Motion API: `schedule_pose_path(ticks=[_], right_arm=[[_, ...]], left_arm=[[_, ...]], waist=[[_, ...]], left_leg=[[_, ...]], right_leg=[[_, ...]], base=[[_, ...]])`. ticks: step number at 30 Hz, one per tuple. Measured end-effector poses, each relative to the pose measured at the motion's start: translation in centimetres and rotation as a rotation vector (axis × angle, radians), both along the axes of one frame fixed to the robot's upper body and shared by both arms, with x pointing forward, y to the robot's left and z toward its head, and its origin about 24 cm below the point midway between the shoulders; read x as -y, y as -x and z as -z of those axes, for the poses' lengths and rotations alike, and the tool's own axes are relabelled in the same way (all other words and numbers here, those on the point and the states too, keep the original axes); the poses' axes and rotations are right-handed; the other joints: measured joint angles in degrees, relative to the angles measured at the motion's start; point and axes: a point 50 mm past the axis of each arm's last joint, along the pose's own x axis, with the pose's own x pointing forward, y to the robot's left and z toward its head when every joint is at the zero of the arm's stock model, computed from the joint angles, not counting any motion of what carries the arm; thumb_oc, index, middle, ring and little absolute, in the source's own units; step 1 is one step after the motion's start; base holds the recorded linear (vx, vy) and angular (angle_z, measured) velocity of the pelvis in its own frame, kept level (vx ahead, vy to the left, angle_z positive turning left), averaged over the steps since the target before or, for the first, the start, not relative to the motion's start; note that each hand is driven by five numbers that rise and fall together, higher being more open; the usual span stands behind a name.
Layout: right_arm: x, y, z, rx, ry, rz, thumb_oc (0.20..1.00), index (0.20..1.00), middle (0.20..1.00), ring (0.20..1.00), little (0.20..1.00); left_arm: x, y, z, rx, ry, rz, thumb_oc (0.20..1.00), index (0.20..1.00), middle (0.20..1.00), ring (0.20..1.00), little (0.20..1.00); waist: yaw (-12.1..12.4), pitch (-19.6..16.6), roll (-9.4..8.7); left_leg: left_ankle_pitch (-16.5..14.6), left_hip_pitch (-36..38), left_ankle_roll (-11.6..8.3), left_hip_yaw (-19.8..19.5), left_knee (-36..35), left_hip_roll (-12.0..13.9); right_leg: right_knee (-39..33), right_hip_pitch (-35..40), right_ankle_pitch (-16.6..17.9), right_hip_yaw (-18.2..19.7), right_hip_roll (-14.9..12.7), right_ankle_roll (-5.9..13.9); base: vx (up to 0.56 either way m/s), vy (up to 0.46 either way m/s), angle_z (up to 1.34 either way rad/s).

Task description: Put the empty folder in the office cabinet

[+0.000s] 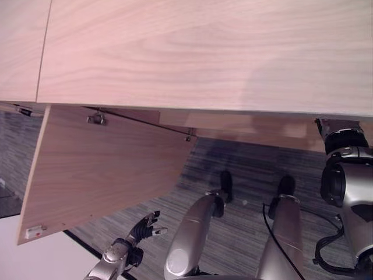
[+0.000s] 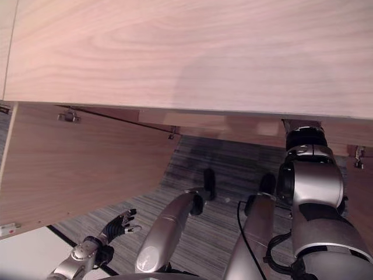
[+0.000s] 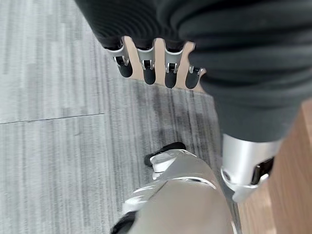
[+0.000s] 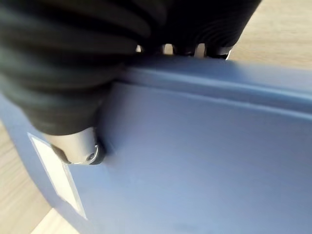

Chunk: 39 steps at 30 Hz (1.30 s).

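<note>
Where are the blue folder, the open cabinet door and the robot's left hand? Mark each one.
blue folder [image 4: 204, 156], right wrist view, on its flat cover.
cabinet door [image 1: 99, 169], left eye view, on its wooden inner face.
left hand [image 1: 143, 228], left eye view, on the dark fingers above the floor.

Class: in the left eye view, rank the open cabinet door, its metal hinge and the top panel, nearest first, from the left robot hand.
1. Open cabinet door, just above the left robot hand.
2. Metal hinge, at the door's upper edge.
3. Top panel, uppermost.
</note>
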Motion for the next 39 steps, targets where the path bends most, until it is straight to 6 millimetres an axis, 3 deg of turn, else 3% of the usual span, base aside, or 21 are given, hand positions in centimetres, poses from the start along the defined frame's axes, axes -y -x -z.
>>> schedule_pose_path(ticks=[4, 18, 19, 20, 21, 28, 34, 37, 39], right_arm=[[-0.3, -0.1, -1.3, 0.034, 0.004, -0.009, 0.200, 0.200, 0.200, 0.200, 0.200], [0.1, 0.1, -1.5, 0.053, -0.007, 0.009, 0.200, 0.200, 0.200, 0.200, 0.200], [0.1, 0.1, -1.6, 0.055, -0.008, 0.008, 0.376, 0.376, 0.376, 0.376, 0.376], [0.1, 0.1, -1.6, 0.055, -0.007, 0.008, 0.611, 0.611, 0.611, 0.611, 0.611], [0.1, 0.1, -1.6, 0.055, -0.005, 0.008, 1.000, 1.000, 1.000, 1.000, 1.000], [0.1, 0.0, -1.6, 0.034, 0.002, -0.004, 1.000, 1.000, 1.000, 1.000, 1.000], [-0.2, -0.5, -0.9, -0.085, 0.024, -0.022, 1.000, 1.000, 1.000, 1.000, 1.000], [0.5, -0.4, -0.3, -0.174, 0.017, -0.018, 1.000, 1.000, 1.000, 1.000, 1.000], [1.1, 0.0, 1.2, -0.372, 0.010, -0.004, 1.000, 1.000, 1.000, 1.000, 1.000]], left_arm=[[-0.1, -0.7, -0.3, 0.018, -0.014, -0.005, 1.000, 1.000, 1.000, 1.000, 1.000], [-0.8, -0.3, 0.2, -0.013, -0.047, -0.037, 1.000, 1.000, 1.000, 1.000, 1.000], [-0.8, -0.3, 0.2, -0.013, -0.047, -0.037, 1.000, 1.000, 1.000, 1.000, 1.000], [-0.8, -0.3, 0.2, -0.012, -0.047, -0.037, 1.000, 1.000, 1.000, 1.000, 1.000], [-0.8, -0.3, 0.2, -0.013, -0.047, -0.038, 1.000, 1.000, 1.000, 1.000, 1.000], [-0.8, -0.3, 0.2, -0.013, -0.050, -0.042, 1.000, 1.000, 1.000, 1.000, 1.000], [-0.8, -0.3, 0.2, -0.011, -0.051, -0.042, 1.000, 1.000, 1.000, 1.000, 1.000], [-0.7, -0.4, 0.1, -0.008, -0.056, -0.042, 1.000, 1.000, 1.000, 1.000, 1.000], [0.1, -0.6, 0.3, -0.014, -0.076, 0.006, 1.000, 1.000, 1.000, 1.000, 1.000]], waist=[[0.01, 0.65, -0.84], [-0.05, 1.54, -2.13], [-0.11, 1.54, -2.13], [-0.14, 1.54, -2.13], [-0.14, 1.53, -2.13], [-0.65, 1.43, -2.35], [-1.43, 0.78, -3.06], [-1.44, 0.27, -3.24], [-1.21, -1.11, -3.92]], left_leg=[[-1.24, -3.74, -0.06, -0.36, 4.61, 0.69], [-1.89, -6.15, 0.14, -1.26, 7.89, 0.85], [-1.89, -6.23, 0.14, -1.33, 7.89, 0.85], [-1.89, -6.32, 0.14, -1.38, 7.95, 0.85], [-1.89, -6.35, 0.14, -1.43, 7.94, 0.85], [-1.93, -6.69, 0.20, -1.62, 8.55, 0.84], [-2.03, -6.50, 0.22, -1.67, 8.68, 0.85], [-1.99, -5.69, 0.20, -1.68, 8.19, 0.85], [-1.79, -3.85, -0.06, -1.71, 6.10, 0.78]], right_leg=[[3.14, -3.02, -0.74, -0.05, 0.09, -0.04], [5.51, -4.31, -1.18, -0.51, -0.10, -0.51], [5.50, -4.35, -1.17, -0.60, -0.09, -0.51], [5.50, -4.38, -1.18, -0.62, -0.10, -0.51], [5.52, -4.39, -1.17, -0.68, -0.09, -0.51], [5.89, -4.47, -1.32, -0.80, -0.20, -0.74], [6.15, -4.38, -1.44, -0.80, -0.22, -0.89], [5.72, -3.52, -1.44, -0.92, -0.25, -0.88], [4.20, -1.74, -1.41, -1.41, -0.28, -0.84]], base=[[0.01, -0.062, 0.02], [0.01, -0.034, 0.03], [0.00, 0.000, 0.00], [0.00, 0.000, 0.00], [0.00, 0.000, 0.00], [0.00, 0.000, 0.00], [0.00, 0.000, 0.00], [0.00, 0.000, 0.00], [0.01, -0.010, 0.02]])
